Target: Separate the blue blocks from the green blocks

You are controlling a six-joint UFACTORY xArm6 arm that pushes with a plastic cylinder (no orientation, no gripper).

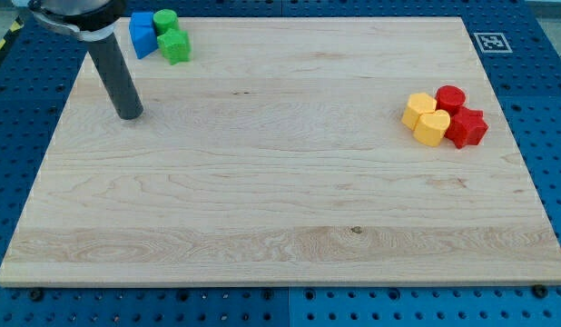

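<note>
A group of blue and green blocks sits at the view's top left corner of the wooden board. The blue blocks [142,34] are on the left of the group and touch each other; their shapes are hard to tell apart. A green cylinder [165,21] is at the group's top right and a green star-like block [174,45] is below it, both touching the blue ones. My tip [130,114] rests on the board below and slightly left of this group, apart from it.
The wooden board [280,200] lies on a blue perforated table. At the view's right are two yellow blocks [426,118], a red cylinder [451,97] and a red star [467,127], bunched together. A fiducial tag [489,42] is at the board's top right corner.
</note>
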